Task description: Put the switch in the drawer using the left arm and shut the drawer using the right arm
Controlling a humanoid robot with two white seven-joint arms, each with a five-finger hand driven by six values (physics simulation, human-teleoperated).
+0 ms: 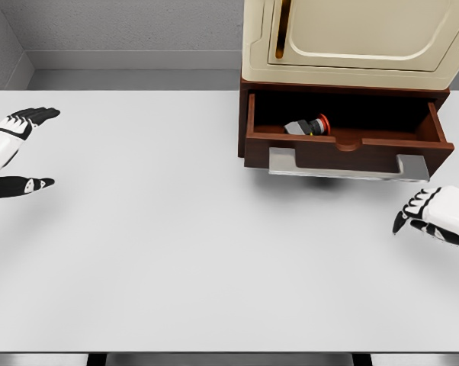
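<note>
We find the switch (309, 126) lying on its side inside the open drawer (344, 149), red cap toward the right, well ahead of and to the left of the right robot hand (428, 213). We judge the first step, placing the switch, complete. The drawer stands pulled out from the brown cabinet base (245, 114), with its grey handle plate (348, 166) facing the robot, just ahead of the right robot hand and apart from it. A cream appliance (351, 38) sits on top of the cabinet.

The left robot hand (20, 149) hangs far off to the left over the table (176, 244), fingers spread, thumb apart, holding nothing. The right robot hand sits low over the table with fingers loosely curled and empty.

We judge the closing step in hand. The next move calls for the right robot hand to rise to the drawer front, meet it squarely, and push straight back until it seats flush.
</note>
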